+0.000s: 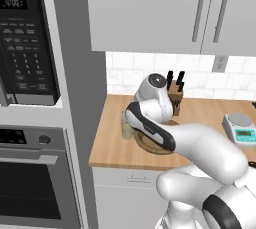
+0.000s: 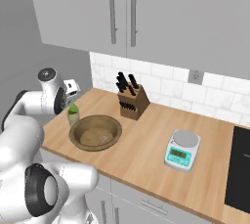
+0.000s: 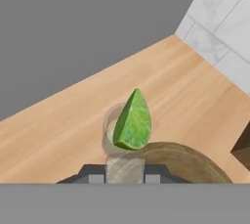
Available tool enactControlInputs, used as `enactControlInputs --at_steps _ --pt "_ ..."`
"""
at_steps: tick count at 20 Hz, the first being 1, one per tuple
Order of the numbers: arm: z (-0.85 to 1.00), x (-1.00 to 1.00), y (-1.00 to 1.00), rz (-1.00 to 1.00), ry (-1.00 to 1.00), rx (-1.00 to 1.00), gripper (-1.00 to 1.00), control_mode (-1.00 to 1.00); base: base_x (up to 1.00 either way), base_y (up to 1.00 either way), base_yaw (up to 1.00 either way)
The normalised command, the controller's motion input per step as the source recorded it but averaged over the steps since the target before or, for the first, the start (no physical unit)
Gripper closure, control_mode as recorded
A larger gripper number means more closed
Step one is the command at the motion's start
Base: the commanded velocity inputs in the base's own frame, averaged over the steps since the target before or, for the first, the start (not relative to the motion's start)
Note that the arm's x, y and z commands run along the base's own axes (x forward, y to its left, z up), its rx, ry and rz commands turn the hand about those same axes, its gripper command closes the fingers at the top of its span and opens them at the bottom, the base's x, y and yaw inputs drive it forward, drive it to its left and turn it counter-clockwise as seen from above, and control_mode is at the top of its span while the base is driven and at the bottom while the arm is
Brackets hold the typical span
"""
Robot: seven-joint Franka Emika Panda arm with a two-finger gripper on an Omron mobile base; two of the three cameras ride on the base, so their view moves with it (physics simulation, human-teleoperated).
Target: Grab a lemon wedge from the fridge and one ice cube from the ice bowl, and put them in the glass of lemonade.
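Lemon wedge (image 3: 133, 121), bright green and pointed, sits just ahead of the jaws in the hand view, lying right over the mouth of the glass of lemonade (image 3: 113, 129); from the right base view the same green bit (image 2: 73, 108) sits on top of the glass (image 2: 73, 116). The gripper (image 3: 125, 169) shows its two dark tips set narrowly apart, and from where I stand they pinch the ice cube, not the wedge, since the wedge seems a little beyond them. The ice bowl (image 2: 95, 132), wide and brown, lies touching or just beside the glass, on the side of the jaws toward the knife block (image 2: 133, 101). To my eye the ice cube is being delivered, so the good way is to keep the jaws centred over the glass mouth, release gently, and lift straight away without dragging sideways, because the tumbler is small and light and stands near the front of the desk (image 2: 146, 154). The ice cube has already been picked from the bowl beside it; whether any cubes lie there I cannot make out.
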Motion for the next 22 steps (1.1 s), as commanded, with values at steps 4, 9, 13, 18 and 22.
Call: enactControlInputs --at_steps 4,9,13,18,22 --pt "-0.01 0.00 0.16 0.00 0.00 0.00 1.00 -1.00 0.00 0.00 0.00" --pt "-0.04 0.03 0.03 -0.07 -0.01 0.04 1.00 -1.00 0.00 0.00 0.00" --pt "0.00 0.17 -0.15 -0.04 0.01 0.00 1.00 -1.00 0.00 0.00 0.00" --pt "-0.03 0.20 -0.20 0.00 0.01 0.00 1.00 -1.00 0.00 0.00 0.00" --pt "-0.02 0.05 -0.02 0.00 0.00 0.00 1.00 -1.00 0.00 0.00 0.00"
